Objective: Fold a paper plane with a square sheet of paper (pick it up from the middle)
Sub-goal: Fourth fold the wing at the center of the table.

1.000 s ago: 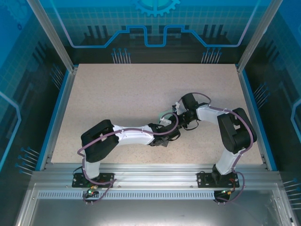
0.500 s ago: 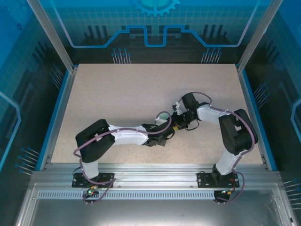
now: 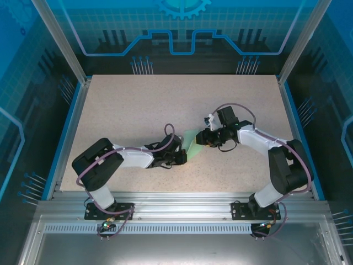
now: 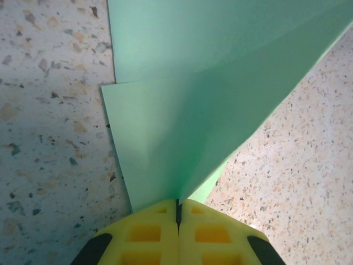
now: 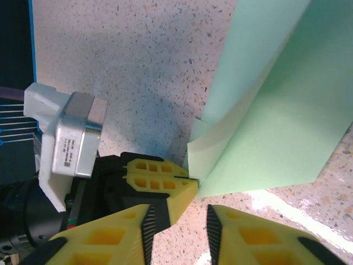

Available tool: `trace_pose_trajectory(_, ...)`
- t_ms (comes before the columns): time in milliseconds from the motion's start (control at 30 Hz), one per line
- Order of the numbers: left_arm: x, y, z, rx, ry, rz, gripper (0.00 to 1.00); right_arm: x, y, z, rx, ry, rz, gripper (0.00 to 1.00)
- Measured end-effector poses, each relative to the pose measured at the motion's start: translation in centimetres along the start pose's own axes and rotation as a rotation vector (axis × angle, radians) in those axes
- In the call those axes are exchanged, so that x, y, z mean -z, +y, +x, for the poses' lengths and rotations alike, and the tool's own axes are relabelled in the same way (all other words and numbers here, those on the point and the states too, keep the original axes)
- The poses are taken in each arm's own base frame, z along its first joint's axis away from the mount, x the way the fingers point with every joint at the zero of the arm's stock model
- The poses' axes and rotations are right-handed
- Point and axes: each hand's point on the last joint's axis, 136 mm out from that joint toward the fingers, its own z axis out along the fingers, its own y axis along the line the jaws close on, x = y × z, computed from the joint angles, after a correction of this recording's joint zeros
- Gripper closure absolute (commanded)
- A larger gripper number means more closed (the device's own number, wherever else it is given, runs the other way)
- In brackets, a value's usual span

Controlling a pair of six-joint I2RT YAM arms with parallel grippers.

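The mint-green sheet of paper (image 3: 192,141) lies low over the table between the two grippers, folded over into layers (image 4: 182,110). My left gripper (image 4: 177,205) is shut on its near edge, with the yellow fingers pressed together on the paper. In the right wrist view those left fingers (image 5: 165,179) pinch the paper's corner (image 5: 281,121). My right gripper (image 5: 177,232) stands open just short of that corner, with only bare table between its pads. From above, the left gripper (image 3: 183,155) is on the paper's left and the right gripper (image 3: 203,139) on its right.
The speckled beige table (image 3: 138,110) has blue rails along its left (image 3: 65,138) and right (image 3: 299,138) sides. Metal posts and blue printed walls close it in. Both arm bases sit on the aluminium frame (image 3: 176,207) at the near edge.
The right gripper has opened and let go of the paper. The left gripper has closed on the paper and turned, so the sheet now shows between the grippers.
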Motion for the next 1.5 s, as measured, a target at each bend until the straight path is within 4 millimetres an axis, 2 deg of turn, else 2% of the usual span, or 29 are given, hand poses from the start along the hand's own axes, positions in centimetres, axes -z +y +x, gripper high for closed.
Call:
trace_pose_trajectory(233, 0.1, 0.0, -0.1, 0.064, 0.003, 0.074, 0.99, -3.0, -0.4, 1.1, -0.018, 0.085, 0.001, 0.84)
trace_pose_trajectory(433, 0.1, -0.2, -0.1, 0.077, 0.006, 0.090, 0.98, -4.8, -0.2, 0.3, -0.012, 0.107, -0.007, 0.85)
trace_pose_trajectory(633, 0.1, -0.1, -0.1, 0.091, 0.007, 0.089, 0.85, -6.0, -0.5, -0.6, -0.019, 0.112, -0.013, 0.86)
trace_pose_trajectory(767, 0.2, -0.2, -0.1, 0.088, 0.008, 0.090, 0.72, -6.1, -0.7, -0.5, -0.025, 0.115, -0.010, 0.86)
trace_pose_trajectory(1033, 0.7, 0.0, 0.2, 0.084, 0.017, 0.075, 0.67, -6.2, -0.7, -0.7, -0.023, 0.113, -0.011, 0.86)
trace_pose_trajectory(1233, 0.7, 0.0, 0.4, 0.044, 0.029, 0.048, 0.67, -6.2, -0.7, -0.7, -0.023, 0.112, -0.012, 0.86)
trace_pose_trajectory(1500, 0.8, 0.3, 0.6, -0.004, 0.034, -0.037, 0.75, -6.2, -0.6, -0.8, -0.025, 0.112, -0.012, 0.85)
